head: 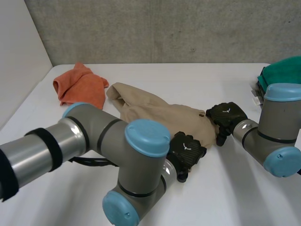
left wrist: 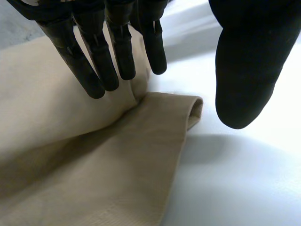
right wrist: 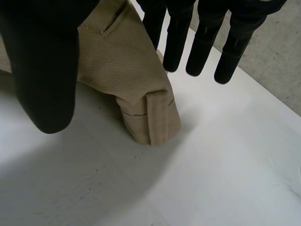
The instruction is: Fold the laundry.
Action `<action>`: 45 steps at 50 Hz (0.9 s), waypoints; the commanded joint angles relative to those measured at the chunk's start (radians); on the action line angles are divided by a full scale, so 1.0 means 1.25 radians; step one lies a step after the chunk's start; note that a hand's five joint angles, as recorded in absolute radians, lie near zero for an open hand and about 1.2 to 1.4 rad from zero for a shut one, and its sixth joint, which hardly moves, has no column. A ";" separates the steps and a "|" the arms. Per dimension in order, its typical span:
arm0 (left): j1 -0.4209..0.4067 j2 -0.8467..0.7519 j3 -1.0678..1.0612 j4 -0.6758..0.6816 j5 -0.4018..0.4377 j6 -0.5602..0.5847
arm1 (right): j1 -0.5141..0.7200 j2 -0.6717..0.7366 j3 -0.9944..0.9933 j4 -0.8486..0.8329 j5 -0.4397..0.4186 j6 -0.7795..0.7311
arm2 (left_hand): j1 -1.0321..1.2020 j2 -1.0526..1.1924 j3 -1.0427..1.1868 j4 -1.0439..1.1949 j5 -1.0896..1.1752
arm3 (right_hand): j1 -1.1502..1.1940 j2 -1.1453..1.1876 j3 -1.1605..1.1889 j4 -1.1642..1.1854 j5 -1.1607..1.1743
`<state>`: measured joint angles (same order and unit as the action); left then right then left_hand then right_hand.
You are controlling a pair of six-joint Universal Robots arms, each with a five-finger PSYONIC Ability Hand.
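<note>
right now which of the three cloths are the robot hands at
The beige garment in the middle: left robot hand and right robot hand both sit at its edge. The orange cloth and the green cloth lie apart.

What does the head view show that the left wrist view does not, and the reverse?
Head view adds the orange cloth, the green cloth and the right hand at the beige garment's edge. Left wrist view adds the left hand, its straight fingers on the garment by its hem corner, thumb apart. Both share garment, left hand and white table.
</note>
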<state>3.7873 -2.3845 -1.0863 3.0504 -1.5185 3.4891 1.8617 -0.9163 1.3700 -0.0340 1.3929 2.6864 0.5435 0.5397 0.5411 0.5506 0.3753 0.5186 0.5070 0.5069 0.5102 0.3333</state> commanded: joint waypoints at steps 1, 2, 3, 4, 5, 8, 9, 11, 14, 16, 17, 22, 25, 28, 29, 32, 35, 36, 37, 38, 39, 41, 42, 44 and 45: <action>-0.015 -0.046 0.069 -0.053 -0.041 0.043 | 0.002 0.003 -0.006 -0.001 -0.002 0.012 | 0.156 0.159 0.158 0.151 0.151 | 0.126 0.136 0.136 0.133 0.135; -0.015 -0.049 0.076 -0.056 -0.044 0.047 | 0.002 0.003 -0.005 -0.001 -0.002 0.011 | 0.170 0.173 0.172 0.165 0.165 | 0.129 0.138 0.138 0.135 0.137; -0.015 -0.057 0.090 -0.062 -0.054 0.054 | 0.002 0.003 -0.006 -0.001 -0.004 0.011 | 0.210 0.213 0.212 0.204 0.205 | 0.131 0.140 0.140 0.138 0.140; -0.016 -0.061 0.096 -0.063 -0.058 0.059 | 0.002 0.003 -0.005 -0.001 -0.004 0.010 | 0.220 0.223 0.222 0.214 0.215 | 0.133 0.143 0.143 0.140 0.142; -0.016 -0.066 0.103 -0.067 -0.059 0.063 | 0.002 0.003 -0.005 -0.001 -0.004 0.008 | 0.222 0.225 0.224 0.216 0.217 | 0.136 0.145 0.145 0.142 0.144; -0.021 -0.080 0.130 -0.073 -0.069 0.081 | 0.003 0.003 -0.005 -0.001 -0.005 0.007 | 0.217 0.220 0.219 0.212 0.212 | 0.147 0.157 0.157 0.154 0.156; -0.022 -0.084 0.135 -0.074 -0.070 0.088 | 0.003 0.003 -0.005 -0.001 -0.005 0.007 | 0.217 0.220 0.219 0.212 0.212 | 0.148 0.157 0.157 0.154 0.156; -0.024 -0.093 0.149 -0.079 -0.072 0.106 | 0.003 0.002 -0.005 0.000 -0.005 0.007 | 0.215 0.218 0.217 0.209 0.210 | 0.150 0.159 0.159 0.157 0.159; -0.026 -0.100 0.160 -0.083 -0.072 0.123 | 0.004 -0.001 -0.004 0.000 -0.005 0.007 | 0.215 0.218 0.217 0.209 0.210 | 0.150 0.159 0.159 0.157 0.159; -0.028 -0.107 0.169 -0.085 -0.072 0.135 | 0.004 -0.001 -0.003 0.000 -0.005 0.007 | 0.220 0.223 0.222 0.214 0.215 | 0.150 0.159 0.159 0.157 0.159; -0.028 -0.110 0.173 -0.087 -0.072 0.139 | 0.004 -0.002 -0.003 0.000 -0.005 0.007 | 0.220 0.223 0.222 0.214 0.215 | 0.152 0.161 0.162 0.159 0.161; -0.036 -0.122 0.190 -0.091 -0.075 0.164 | 0.007 -0.001 -0.004 -0.001 -0.005 0.006 | 0.358 0.361 0.360 0.352 0.353 | 0.190 0.199 0.199 0.196 0.198; -0.037 -0.127 0.199 -0.091 -0.079 0.176 | 0.008 0.002 -0.006 -0.001 -0.005 0.006 | 0.499 0.502 0.501 0.493 0.494 | 0.227 0.236 0.237 0.234 0.236; -0.037 -0.137 0.215 -0.085 -0.084 0.201 | 0.009 0.003 -0.006 -0.001 -0.004 0.005 | 0.682 0.685 0.684 0.676 0.677 | 0.237 0.246 0.246 0.243 0.245; -0.037 -0.139 0.219 -0.084 -0.085 0.208 | 0.010 0.003 -0.006 -0.001 -0.004 0.005 | 0.682 0.685 0.684 0.677 0.677 | 0.239 0.248 0.248 0.246 0.248; -0.033 -0.153 0.239 -0.074 -0.091 0.237 | 0.010 -0.001 -0.006 -0.001 -0.005 0.007 | 0.682 0.685 0.684 0.677 0.677 | 0.347 0.356 0.356 0.353 0.355; -0.029 -0.159 0.249 -0.072 -0.099 0.253 | 0.012 -0.006 -0.006 -0.001 -0.004 0.007 | 0.682 0.685 0.684 0.677 0.677 | 0.700 0.710 0.710 0.707 0.709; -0.028 -0.157 0.249 -0.073 -0.103 0.257 | 0.010 -0.008 -0.007 -0.001 -0.002 0.006 | 0.682 0.685 0.684 0.677 0.677 | 0.702 0.711 0.711 0.709 0.711; -0.027 -0.155 0.247 -0.075 -0.106 0.258 | 0.010 -0.012 -0.009 -0.001 -0.001 0.005 | 0.682 0.685 0.684 0.677 0.677 | 0.702 0.711 0.712 0.709 0.711; -0.022 -0.144 0.240 -0.079 -0.112 0.257 | 0.009 -0.022 -0.014 0.004 0.001 0.005 | 0.682 0.685 0.684 0.677 0.677 | 0.702 0.711 0.712 0.709 0.711; -0.020 -0.135 0.232 -0.083 -0.114 0.253 | 0.009 -0.028 -0.014 0.005 0.002 0.003 | 0.682 0.685 0.684 0.677 0.677 | 0.702 0.711 0.712 0.709 0.711; -0.013 -0.104 0.208 -0.090 -0.117 0.246 | 0.008 -0.045 -0.011 0.011 0.000 0.002 | 0.682 0.685 0.684 0.677 0.677 | 0.702 0.711 0.712 0.709 0.711; 0.000 -0.058 0.171 -0.093 -0.115 0.234 | 0.004 -0.067 -0.009 0.021 -0.002 -0.001 | 0.682 0.685 0.684 0.677 0.677 | 0.702 0.711 0.712 0.709 0.711; 0.020 0.003 0.129 -0.093 -0.108 0.218 | 0.000 -0.096 -0.007 0.034 -0.004 -0.009 | 0.682 0.685 0.684 0.677 0.677 | 0.702 0.711 0.712 0.709 0.711; 0.031 0.036 0.106 -0.093 -0.100 0.209 | -0.006 -0.115 -0.009 0.041 -0.004 -0.014 | 0.682 0.685 0.684 0.677 0.677 | 0.702 0.711 0.712 0.709 0.711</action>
<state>3.7725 -2.5140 -0.8256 2.9448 -1.6581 3.7981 1.8705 -0.9691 1.3571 -0.0196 1.3914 2.6886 1.1334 1.1907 1.1851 1.1911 1.0077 1.0399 1.1760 1.1794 1.1932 1.0052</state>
